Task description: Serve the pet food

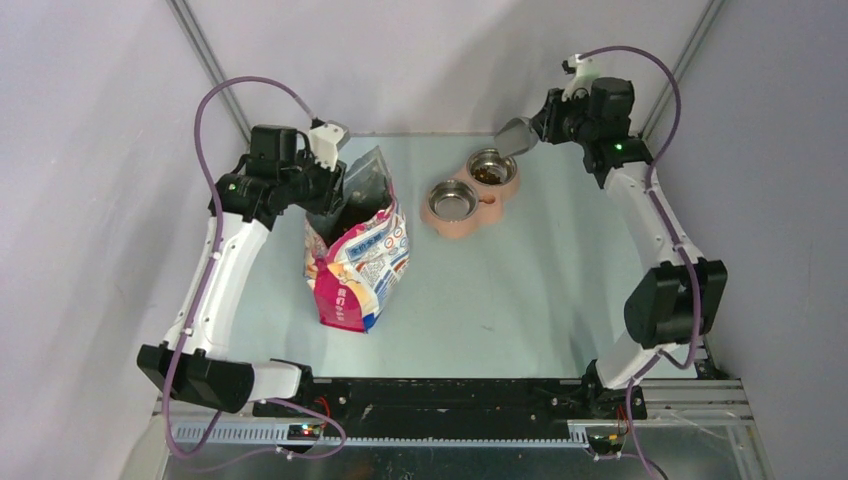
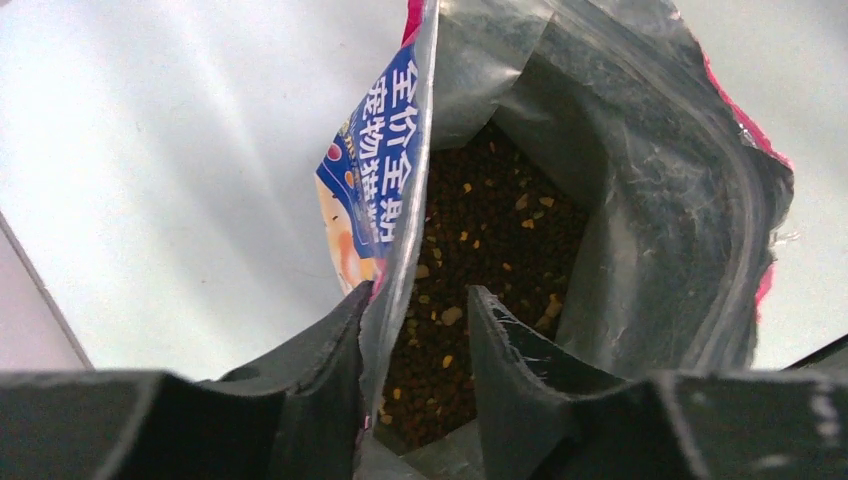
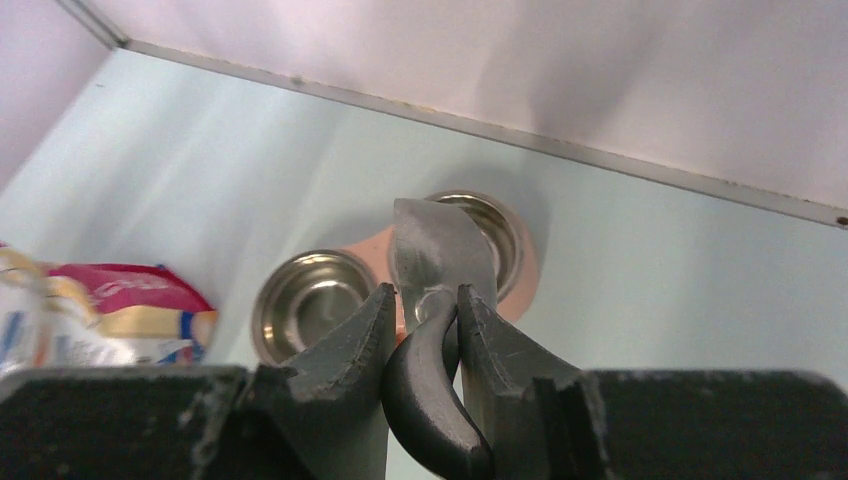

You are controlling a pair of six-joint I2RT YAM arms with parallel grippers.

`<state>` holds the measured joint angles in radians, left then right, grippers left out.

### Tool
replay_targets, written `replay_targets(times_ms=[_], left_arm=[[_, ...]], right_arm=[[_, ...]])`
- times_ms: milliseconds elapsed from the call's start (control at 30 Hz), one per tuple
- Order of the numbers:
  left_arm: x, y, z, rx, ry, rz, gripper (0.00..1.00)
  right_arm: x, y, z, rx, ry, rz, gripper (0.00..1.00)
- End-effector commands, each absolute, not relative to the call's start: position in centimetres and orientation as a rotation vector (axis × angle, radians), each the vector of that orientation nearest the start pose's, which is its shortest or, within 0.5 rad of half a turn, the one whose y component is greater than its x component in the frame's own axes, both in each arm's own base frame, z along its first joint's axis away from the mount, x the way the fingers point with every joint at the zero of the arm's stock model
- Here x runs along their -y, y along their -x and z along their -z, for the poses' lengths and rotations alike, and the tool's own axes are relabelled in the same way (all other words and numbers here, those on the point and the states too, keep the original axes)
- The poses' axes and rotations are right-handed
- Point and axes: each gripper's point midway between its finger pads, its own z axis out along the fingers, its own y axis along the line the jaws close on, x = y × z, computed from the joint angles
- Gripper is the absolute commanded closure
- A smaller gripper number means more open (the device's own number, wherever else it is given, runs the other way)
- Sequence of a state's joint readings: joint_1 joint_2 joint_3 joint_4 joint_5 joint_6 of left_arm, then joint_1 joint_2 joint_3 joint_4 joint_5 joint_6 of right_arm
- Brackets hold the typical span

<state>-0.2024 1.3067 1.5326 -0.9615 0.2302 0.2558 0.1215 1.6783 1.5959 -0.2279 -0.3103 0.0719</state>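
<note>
Pet food point(image 2: 490, 225), small dark-brown dry kibble in a loose heap, is seen deep inside the opened pink, white and blue printed bag point(image 1: 358, 262). A smaller portion is seen in the farther round steel bowl point(image 1: 491, 170) of the salmon-pink double feeder point(image 1: 488, 198). No kibble is made out in the nearer steel bowl point(image 1: 453, 200).

The step in hand is judged to be the tipping of a scoopful into the feeder. For this to be done well, the mouth of the grey metal scoop point(image 3: 440, 245) should be brought low over the middle of the bowl. It should then be tilted slowly, so that no pieces are bounced over the rim onto the pale table point(image 1: 520, 290). Whether anything is left in the scoop cannot be told, since its hollow is turned away from the wrist camera.

The right gripper point(image 3: 425, 320) is closed narrowly on the scoop's black handle point(image 3: 430, 410), just behind the metal cup. The scoop is tilted mouth-down above the farther bowl and appears not to touch it. The left gripper point(image 2: 415, 340) loosely straddles the bag's wall at its mouth, one finger outside and one inside above the kibble. The bag stands upright and open.
</note>
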Motion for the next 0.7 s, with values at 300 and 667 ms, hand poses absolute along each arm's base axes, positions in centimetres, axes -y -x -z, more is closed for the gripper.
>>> replay_targets(times_ms=[300,667], left_arm=[[6.7,-30.1,-31.4,-2.119,-0.353,0.119,0.41],[6.8,-29.3,-30.6,-2.111,-0.211,0.219,0.45]], right_arm=[[-21.3,-35.1,-46.7,-1.609,0.525,-0.704,1.00],[-31.0,-28.3,-49.5,-1.430,0.823,-0.805,1.00]])
